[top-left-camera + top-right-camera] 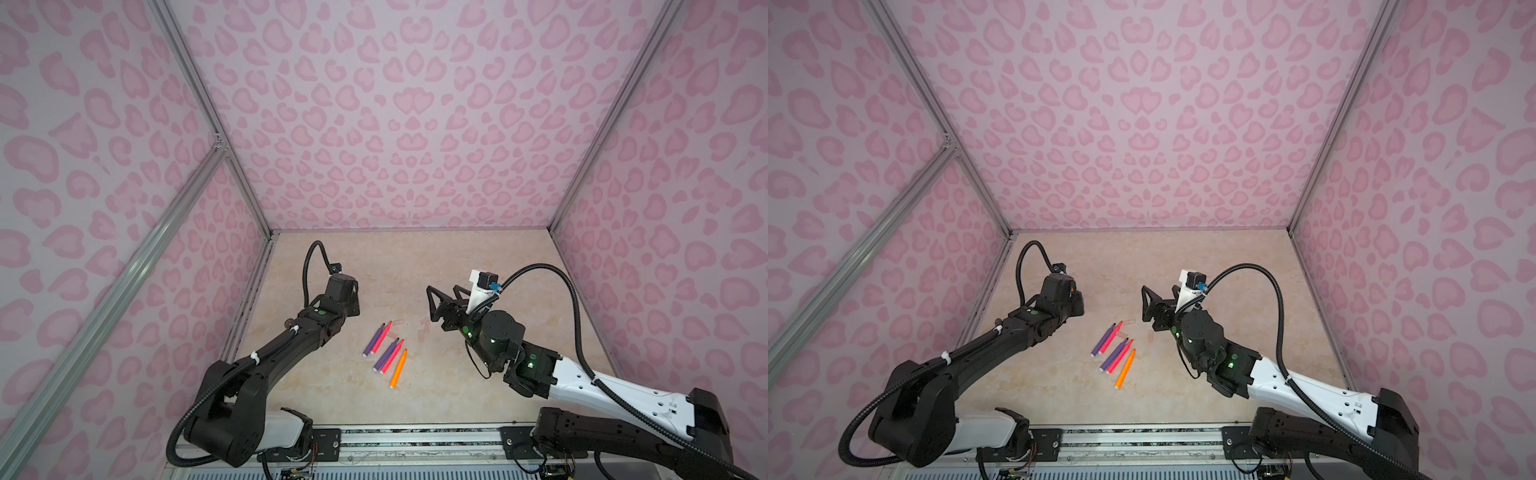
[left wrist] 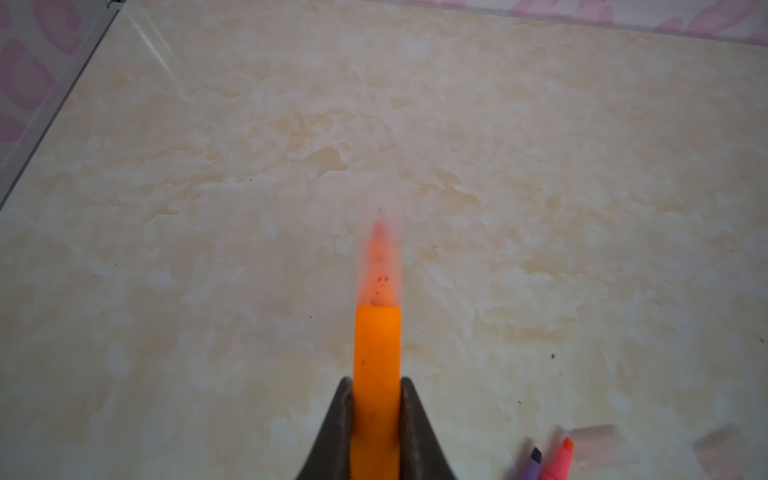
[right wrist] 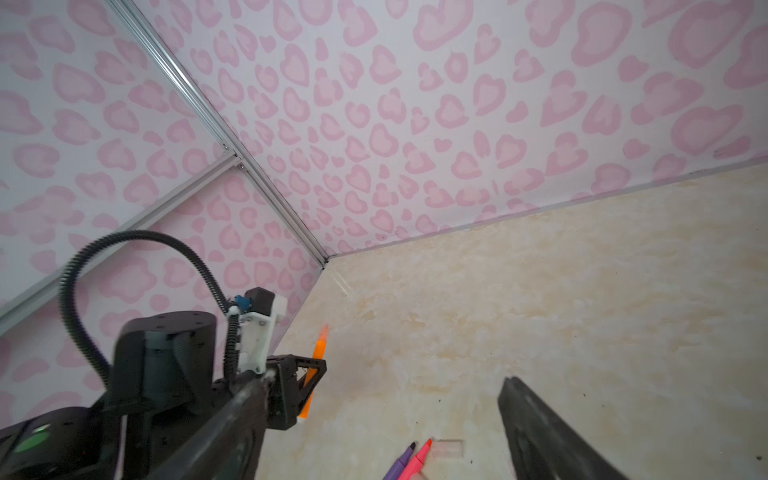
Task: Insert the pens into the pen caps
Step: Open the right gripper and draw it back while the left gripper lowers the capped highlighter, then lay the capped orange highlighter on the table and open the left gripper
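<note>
1 orange pen [image 2: 376, 374], clr cap [image 2: 380, 257] on tip

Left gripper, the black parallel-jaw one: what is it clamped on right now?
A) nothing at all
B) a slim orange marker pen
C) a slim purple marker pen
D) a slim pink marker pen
B: in the left wrist view the left gripper is shut on the slim orange marker pen, whose barrel sticks out from between the two dark fingers.
</note>
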Action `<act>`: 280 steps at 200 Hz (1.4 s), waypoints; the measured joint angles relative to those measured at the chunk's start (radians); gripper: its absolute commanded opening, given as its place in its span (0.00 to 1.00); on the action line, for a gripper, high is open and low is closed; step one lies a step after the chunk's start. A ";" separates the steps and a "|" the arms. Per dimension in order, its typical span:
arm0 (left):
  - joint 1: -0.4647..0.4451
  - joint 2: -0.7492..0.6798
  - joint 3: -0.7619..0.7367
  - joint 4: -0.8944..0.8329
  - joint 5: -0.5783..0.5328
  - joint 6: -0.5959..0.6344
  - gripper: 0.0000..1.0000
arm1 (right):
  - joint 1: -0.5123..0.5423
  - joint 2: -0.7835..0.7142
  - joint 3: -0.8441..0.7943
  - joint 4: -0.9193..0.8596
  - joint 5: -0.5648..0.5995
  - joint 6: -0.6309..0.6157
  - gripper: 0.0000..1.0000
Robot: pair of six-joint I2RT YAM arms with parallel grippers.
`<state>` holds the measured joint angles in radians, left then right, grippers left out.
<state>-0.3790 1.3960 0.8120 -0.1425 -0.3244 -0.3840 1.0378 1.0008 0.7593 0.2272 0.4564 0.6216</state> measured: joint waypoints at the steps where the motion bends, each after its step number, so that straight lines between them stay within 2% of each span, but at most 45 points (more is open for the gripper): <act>1: 0.002 0.003 0.001 -0.001 -0.001 0.000 0.04 | 0.003 -0.006 0.004 -0.006 -0.005 0.006 0.91; 51: 0.093 0.225 0.121 -0.112 -0.008 -0.007 0.04 | 0.167 -0.209 -0.008 -0.117 0.013 0.129 0.95; 86: 0.143 0.297 0.190 -0.163 0.023 -0.014 0.04 | 0.177 -0.240 -0.014 -0.180 0.059 0.206 0.95; 130: 0.171 0.358 0.237 -0.211 0.072 -0.021 0.03 | 0.176 -0.217 -0.027 -0.168 0.077 0.216 0.98; 164: 0.176 0.403 0.277 -0.240 0.102 -0.021 0.03 | 0.116 -0.116 0.041 -0.166 0.048 0.150 0.98; 188: 0.183 0.421 0.290 -0.260 0.114 -0.021 0.04 | -0.022 -0.056 0.028 -0.151 -0.010 0.094 0.98; 200: 0.187 0.422 0.290 -0.268 0.118 -0.021 0.10 | -0.116 -0.038 0.009 -0.141 -0.064 0.066 0.98; 215: 0.190 0.422 0.290 -0.271 0.122 -0.021 0.23 | -0.212 -0.020 0.005 -0.144 -0.130 0.039 0.98; 238: 0.191 0.412 0.277 -0.261 0.139 -0.021 0.40 | -0.281 -0.009 0.006 -0.143 -0.195 -0.017 0.98; 280: 0.191 0.389 0.260 -0.252 0.161 -0.021 0.46 | -0.313 0.020 0.032 -0.151 -0.230 -0.105 0.98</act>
<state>-0.1883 1.7855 1.0718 -0.3946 -0.1631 -0.4046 0.7250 1.0210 0.7918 0.0757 0.2260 0.5171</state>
